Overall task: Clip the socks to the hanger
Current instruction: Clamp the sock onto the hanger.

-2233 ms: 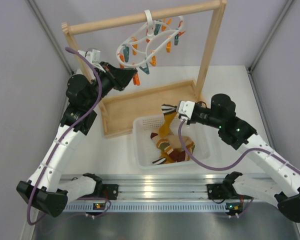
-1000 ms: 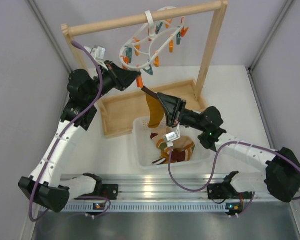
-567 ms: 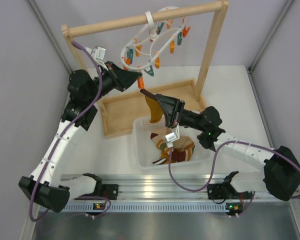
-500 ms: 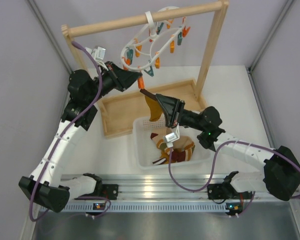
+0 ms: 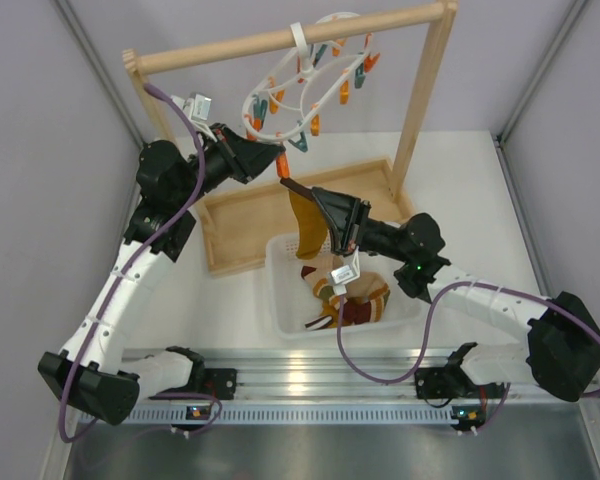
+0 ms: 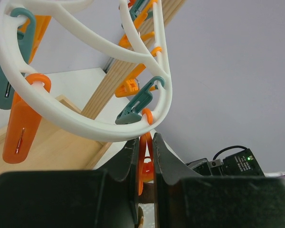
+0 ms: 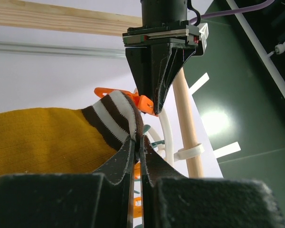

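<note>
White basket (image 5: 280,300) taken as reference. Inside it, toward its right half: a heap of striped socks (image 5: 352,298) in red, green, cream and brown.

Right gripper (image 5: 292,187) hovers above the basket's far-left corner, jaws pinched on the dark striped cuff of a mustard sock (image 5: 308,228). The sock's body hangs down to the basket's far rim.

Beyond the basket: a wooden tray (image 5: 245,220), then a wooden rail frame (image 5: 280,40). The white hanger (image 5: 302,88) is hooked on its top bar and tilted.

Left gripper (image 5: 272,160), beyond and left of the basket, clamps an orange peg (image 5: 282,167) at the hanger's lowest edge. Peg and cuff are near each other; whether they touch, I cannot tell.
</note>
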### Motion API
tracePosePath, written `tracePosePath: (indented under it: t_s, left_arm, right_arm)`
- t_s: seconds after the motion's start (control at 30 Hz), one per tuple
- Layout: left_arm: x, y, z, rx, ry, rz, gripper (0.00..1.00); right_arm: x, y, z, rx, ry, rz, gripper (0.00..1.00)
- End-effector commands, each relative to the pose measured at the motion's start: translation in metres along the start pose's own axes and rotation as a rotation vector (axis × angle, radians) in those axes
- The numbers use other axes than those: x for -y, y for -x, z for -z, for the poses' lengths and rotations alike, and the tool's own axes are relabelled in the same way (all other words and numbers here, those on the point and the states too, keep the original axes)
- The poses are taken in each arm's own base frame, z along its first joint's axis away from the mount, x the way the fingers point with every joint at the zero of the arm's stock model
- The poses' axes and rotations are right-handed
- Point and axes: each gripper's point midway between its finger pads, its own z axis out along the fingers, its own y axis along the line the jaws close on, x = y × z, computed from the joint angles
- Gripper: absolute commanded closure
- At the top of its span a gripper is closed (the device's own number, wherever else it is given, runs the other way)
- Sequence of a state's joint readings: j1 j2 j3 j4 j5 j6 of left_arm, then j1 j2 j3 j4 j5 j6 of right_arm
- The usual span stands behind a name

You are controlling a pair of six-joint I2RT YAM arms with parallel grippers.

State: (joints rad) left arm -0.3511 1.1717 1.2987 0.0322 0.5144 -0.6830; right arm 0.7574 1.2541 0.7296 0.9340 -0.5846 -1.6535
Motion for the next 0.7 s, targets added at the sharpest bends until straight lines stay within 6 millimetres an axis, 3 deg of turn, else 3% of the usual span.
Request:
tracePosePath:
  t_s: [0.0,0.3,0.67]
  left_arm:
    - [0.016,-0.040,0.008,-0.171,-0.111,0.046,1.00]
    - [0.016,-0.042,0.007,-0.174,-0.112,0.060,1.00]
    - [0.026,-0.040,0.009,-0.172,-0.154,0.090,1.00]
  right_arm:
    - [0.037,0.000,-0.009,0.012,-0.088,0.018,1.00]
    - [0.043,-0.003,-0.013,0.010,-0.099,0.026,1.00]
    - [0.035,-0.006,-0.017,0.003,-0.072,0.027,1.00]
